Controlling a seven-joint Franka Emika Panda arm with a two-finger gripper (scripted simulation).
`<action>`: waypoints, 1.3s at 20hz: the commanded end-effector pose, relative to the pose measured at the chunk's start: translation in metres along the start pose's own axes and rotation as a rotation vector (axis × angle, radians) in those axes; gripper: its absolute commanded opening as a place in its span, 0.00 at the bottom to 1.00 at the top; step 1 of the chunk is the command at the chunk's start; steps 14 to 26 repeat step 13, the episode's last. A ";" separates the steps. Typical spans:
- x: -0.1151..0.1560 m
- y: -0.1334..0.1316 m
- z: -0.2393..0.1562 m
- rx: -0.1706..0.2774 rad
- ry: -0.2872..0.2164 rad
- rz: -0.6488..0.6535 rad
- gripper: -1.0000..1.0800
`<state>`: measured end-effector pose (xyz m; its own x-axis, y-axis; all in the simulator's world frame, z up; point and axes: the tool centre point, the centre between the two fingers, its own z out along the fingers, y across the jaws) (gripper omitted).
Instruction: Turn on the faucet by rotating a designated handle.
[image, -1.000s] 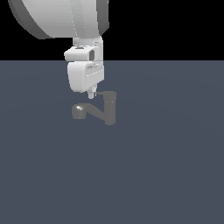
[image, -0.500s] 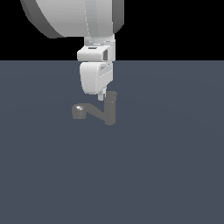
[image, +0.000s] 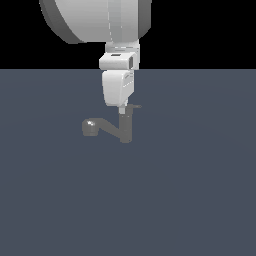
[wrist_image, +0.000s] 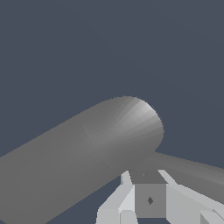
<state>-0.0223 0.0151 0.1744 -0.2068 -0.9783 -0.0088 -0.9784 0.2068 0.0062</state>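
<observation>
The claw (image: 123, 109) hangs straight down from the white arm, directly over the top of the faucet (image: 125, 129). In the exterior view its tips are lost behind the white hand body and against the dark metal, so I cannot tell whether its fingers stand apart or together, nor whether they touch anything.

Going from the exterior view's left to its right: the spout's round head (image: 90, 127) sits farthest left, low on the blue-grey desk (image: 190, 190). From it the angled spout slopes down rightward to the upright cylindrical body, which stands just below the claw. At the top of that body the handle (image: 134, 106) shows only as a thin dark sliver poking out to the exterior view's right, just beside the claw's lower end and level with it. Whether the claw is in contact with the handle cannot be made out.

In the wrist view the claw (wrist_image: 148, 199) appears as pale angular finger parts around a grey block with a small dark mark. A thick grey cylinder of the faucet (wrist_image: 87, 153) fills the picture right in front of it, its rounded end lit brighter, and a second, thinner grey bar (wrist_image: 192, 168) runs off beneath it, close against the finger parts.
</observation>
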 end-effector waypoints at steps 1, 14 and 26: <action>0.027 -0.012 0.001 0.008 0.005 0.033 0.00; 0.071 -0.034 0.001 0.006 0.008 0.049 0.00; 0.071 -0.034 0.001 0.006 0.008 0.049 0.00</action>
